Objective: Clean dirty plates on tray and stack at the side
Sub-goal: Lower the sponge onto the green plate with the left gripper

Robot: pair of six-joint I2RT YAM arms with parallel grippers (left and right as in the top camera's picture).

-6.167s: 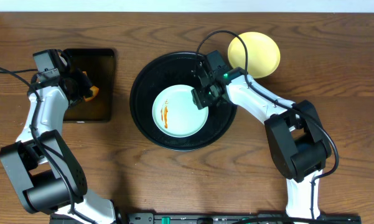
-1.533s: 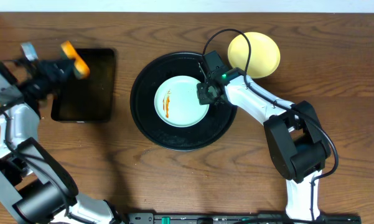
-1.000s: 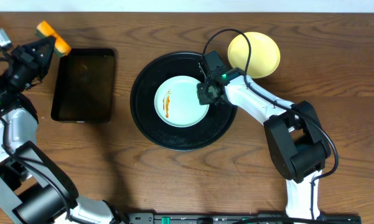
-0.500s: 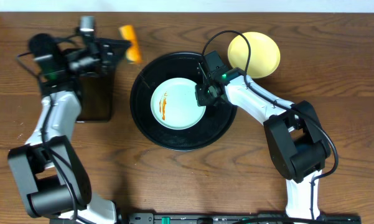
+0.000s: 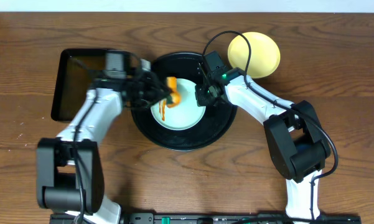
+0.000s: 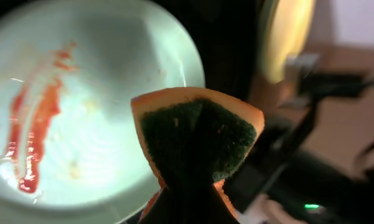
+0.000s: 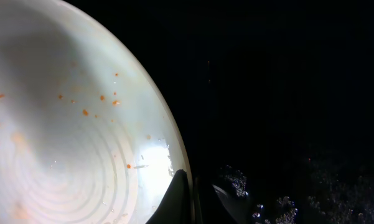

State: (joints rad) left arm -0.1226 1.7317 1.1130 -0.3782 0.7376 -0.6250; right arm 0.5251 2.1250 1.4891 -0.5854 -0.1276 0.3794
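Observation:
A pale mint-blue plate (image 5: 185,111) with an orange-brown sauce streak (image 5: 163,112) lies in the large round black tray (image 5: 174,140). My right gripper (image 5: 201,96) is shut on the plate's right rim, its dark fingertips (image 7: 179,196) pinching the edge. My left gripper (image 5: 163,93) hovers over the plate's left part, shut on an orange sponge (image 6: 196,134) whose green scouring side faces the left wrist camera. The streak (image 6: 34,134) shows left of the sponge. A pale yellow plate (image 5: 255,54) sits on the table outside the tray, back right.
A small rectangular black tray (image 5: 74,84) of brownish liquid stands left of the round tray, under my left arm. Water drops speckle the round tray's floor (image 7: 280,199). A black cable (image 5: 227,37) arcs over the right arm near the yellow plate.
My left arm has swung rightward from beside the rectangular tray, carrying the sponge, and now holds it over the mint-blue plate. The right gripper has closed on the rim.

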